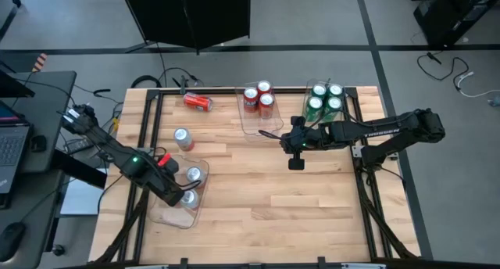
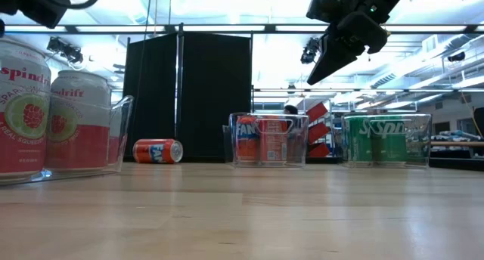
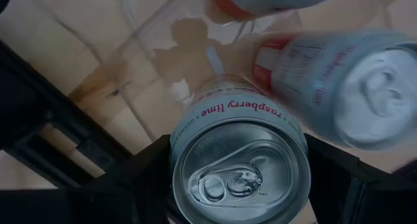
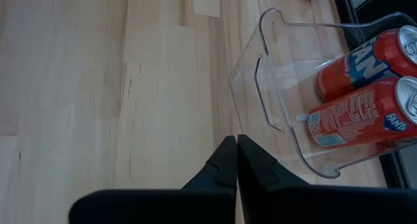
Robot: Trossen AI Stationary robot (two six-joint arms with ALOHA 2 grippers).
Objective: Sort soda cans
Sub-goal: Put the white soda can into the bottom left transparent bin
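My left pincer (image 3: pixel 238 204) clamps a white can (image 3: pixel 240 160) over the bin (image 1: pixel 176 216); I should lower it straight, clear of its neighbours, then release. My right pincer (image 4: pixel 236 160) hangs closed, empty.

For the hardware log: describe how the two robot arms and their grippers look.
Both arms are dark and built of jointed segments. The left arm shows a small green light and red parts near its wrist. The right arm carries pale lettering along its forearm. The right gripper has two matte black tapering fingers.
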